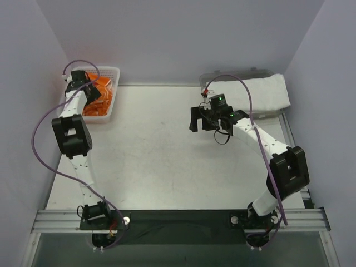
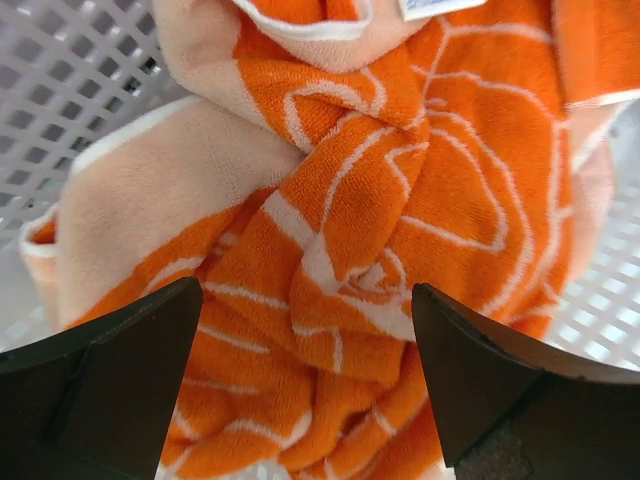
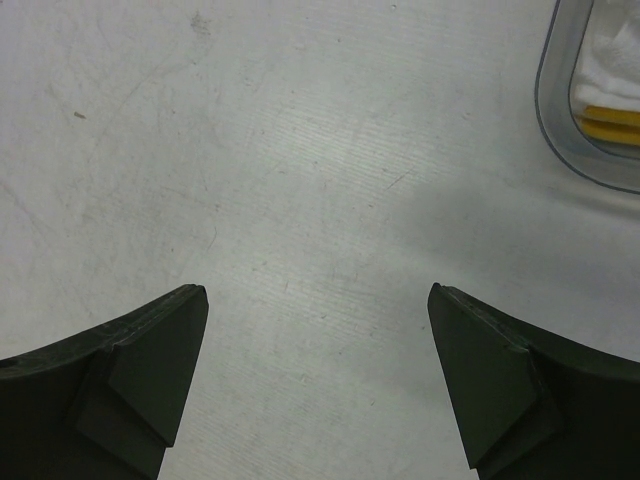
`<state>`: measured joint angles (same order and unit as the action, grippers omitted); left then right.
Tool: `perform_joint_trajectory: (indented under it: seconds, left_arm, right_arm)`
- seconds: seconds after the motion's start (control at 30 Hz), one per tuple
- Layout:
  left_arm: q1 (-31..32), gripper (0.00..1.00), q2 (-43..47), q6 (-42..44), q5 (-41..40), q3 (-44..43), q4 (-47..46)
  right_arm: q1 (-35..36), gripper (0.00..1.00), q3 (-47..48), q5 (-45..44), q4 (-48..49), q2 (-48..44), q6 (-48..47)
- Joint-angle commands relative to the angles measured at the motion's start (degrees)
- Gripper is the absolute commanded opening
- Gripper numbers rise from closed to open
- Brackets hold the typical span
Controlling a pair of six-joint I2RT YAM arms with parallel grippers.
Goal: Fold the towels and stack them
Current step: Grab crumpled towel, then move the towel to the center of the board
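Pale lavender walls close in a white, scuffed surface on three sides, and both my arms reach out from its near edge.

My left end effector hangs inside the white mesh plastic basket, which sits in the far left corner. It is released, spread wide and pinching nothing. Its two black fingers stand on either side of a bunched ridge of the crumpled orange-and-white terry towel that fills the basket. I cannot tell whether the finger pads actually touch the cloth. The basket's mesh wall shows close behind the towel on the left and again at the right edge of my wrist view, so sideways room there is tight.

My right end effector is likewise released, fully spread and empty. It hovers above the middle of the surface, and only bare tabletop shows between its fingers. Ahead and to its right is the rounded corner of the grey translucent plastic tray, which stands at the far right against the back wall. A folded white terry towel lies on it, overhanging towards the surface's right edge, with a yellow layer just under the white. Open surface stretches from this end effector left to the basket and back towards my bases.
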<state>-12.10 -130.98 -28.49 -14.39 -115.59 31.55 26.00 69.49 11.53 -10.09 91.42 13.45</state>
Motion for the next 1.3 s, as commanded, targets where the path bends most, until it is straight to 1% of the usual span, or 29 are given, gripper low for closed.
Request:
perform_joint_trajectory:
  seconds: [0.0,0.03,0.13,0.17,0.23,0.27,0.3,0.33,0.43,0.47,0.6,0.77,0.9,0.97,1.1,1.13,1.17,1.23,1.27]
  left_arm:
    - [0.1,0.97,-5.1,-0.8,1.0,-5.4,2.2]
    - [0.1,0.96,-6.2,-0.9,0.9,-6.9,2.8]
    - [0.3,0.89,-9.2,-0.9,1.4,-8.2,5.0]
    - [0.2,0.82,-9.7,-0.7,1.7,-8.6,5.3]
    - [0.1,0.59,-11.0,0.7,1.9,-9.2,5.5]
    - [0.2,0.45,-11.4,1.3,1.7,-10.4,6.1]
    - [0.2,0.05,-11.8,1.9,1.7,-11.3,6.7]
    - [0.1,0.00,-11.6,2.7,1.6,-12.0,7.2]
    - [0.1,0.00,-7.9,3.5,2.6,-13.0,7.2]
    - [0.1,0.00,-6.6,4.0,4.4,-13.5,7.3]
    - [0.7,0.00,4.5,5.7,6.4,-18.3,9.7]
    - [3.2,0.00,18.7,5.7,7.7,-20.9,9.8]
    - [5.5,0.00,26.3,4.9,9.9,-22.6,10.1]
    - [7.3,0.00,31.1,4.6,11.7,-20.3,10.2]
    - [15.0,0.00,38.9,5.0,13.2,-15.2,10.1]
    - [18.5,0.00,40.3,5.0,13.0,-13.8,9.9]
    - [20.1,0.00,43.0,5.1,13.7,-12.7,9.9]
    - [23.9,0.00,46.1,3.6,14.4,-6.6,8.8]
    - [25.2,0.00,49.4,3.2,17.6,-3.7,7.9]
  right_arm:
    - [0.7,0.98,3.6,1.0,2.2,1.0,-0.5]
    - [0.8,0.98,3.6,1.3,2.2,1.3,-0.5]
    - [1.2,0.98,3.5,1.4,2.4,2.1,-0.3]
    - [1.2,0.98,3.6,1.4,2.4,2.3,-0.4]
    - [1.2,0.98,3.3,1.4,2.4,2.2,-0.3]
    - [1.2,0.98,3.1,1.5,2.4,1.9,-0.3]
    - [1.2,0.98,2.8,1.6,2.4,1.7,-0.4]
    - [1.2,0.98,2.5,1.5,2.5,1.3,-0.4]
    - [1.2,0.98,1.3,1.4,2.5,0.5,-0.4]
    - [1.2,0.98,0.9,1.6,2.5,-0.4,-0.4]
    - [1.2,0.98,-0.8,0.7,2.5,-3.8,-0.5]
    - [1.2,0.98,-4.1,0.7,3.0,-8.4,0.0]
    - [1.2,0.98,-6.7,0.7,3.1,-11.7,0.2]
    - [1.2,0.98,-7.4,0.6,3.1,-13.6,0.3]
    - [1.2,0.98,-8.5,0.3,3.1,-17.2,1.0]
    - [1.2,0.98,-8.8,0.2,3.0,-18.5,1.2]
    - [1.2,0.98,-8.9,-0.1,2.9,-19.0,1.2]
    - [1.2,0.98,-9.2,-0.9,2.3,-20.2,1.2]
    - [1.2,0.97,-9.3,-1.1,2.0,-20.6,1.3]
